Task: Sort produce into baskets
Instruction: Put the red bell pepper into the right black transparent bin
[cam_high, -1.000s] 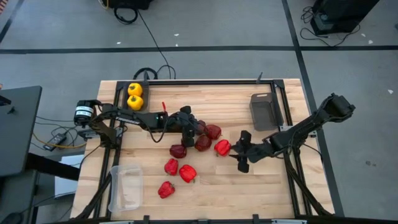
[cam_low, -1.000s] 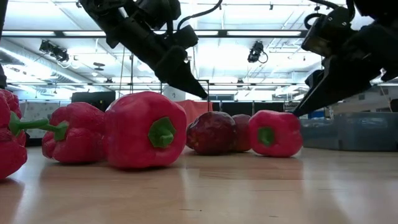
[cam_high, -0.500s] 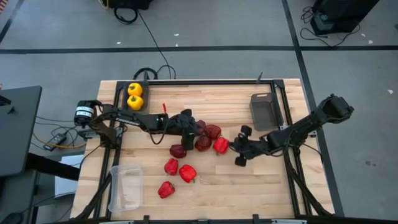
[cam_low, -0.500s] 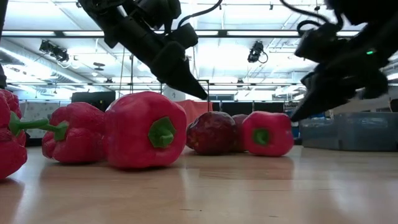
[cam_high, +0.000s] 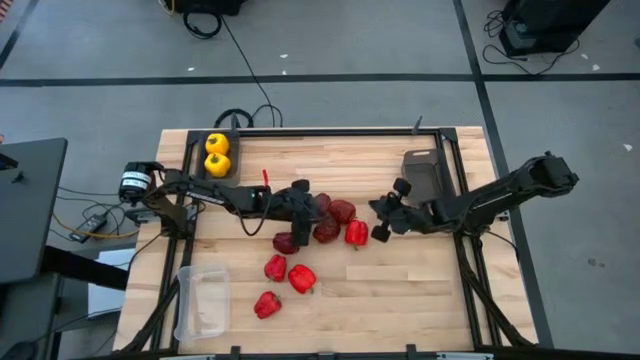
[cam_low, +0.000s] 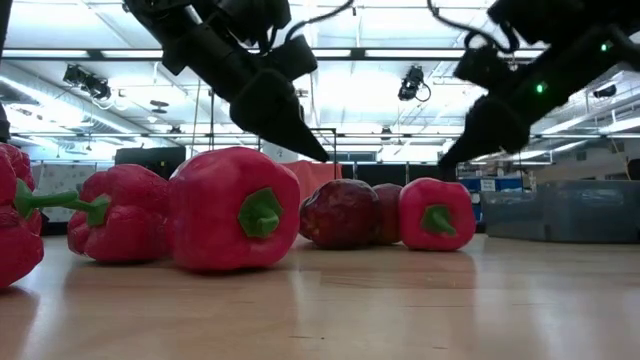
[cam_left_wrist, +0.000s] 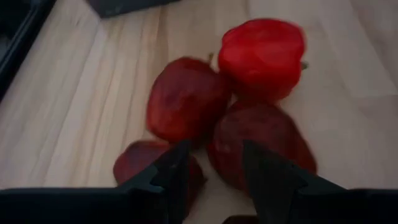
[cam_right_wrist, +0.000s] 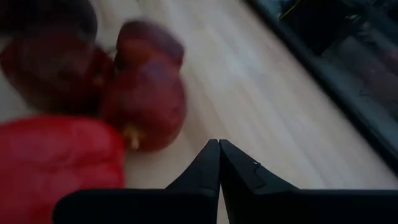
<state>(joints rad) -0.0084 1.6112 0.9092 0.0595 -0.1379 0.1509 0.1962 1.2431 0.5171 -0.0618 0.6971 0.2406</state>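
Note:
Several dark maroon fruits (cam_high: 326, 230) lie bunched at the table's middle, with a red bell pepper (cam_high: 356, 233) at their right. My left gripper (cam_left_wrist: 214, 155) hangs open just above the bunch, one finger on either side of the gap between two fruits (cam_left_wrist: 186, 99); it touches none. My right gripper (cam_high: 375, 210) is shut and empty, raised off the table right of the pepper (cam_right_wrist: 56, 162). Three more red peppers (cam_high: 275, 267) lie nearer the front edge. Two yellow peppers (cam_high: 216, 155) sit in a dark tray at the far left.
A dark grey tray (cam_high: 425, 178) stands at the far right, close behind my right arm. A clear plastic tray (cam_high: 203, 300) sits at the near left corner. Bare wood lies open at the near right.
My right gripper has shut with nothing in it, drawn back from the red pepper toward the table's far edge and the grey tray, risen a little and turned. The pepper stays on the table beside the maroon fruits.

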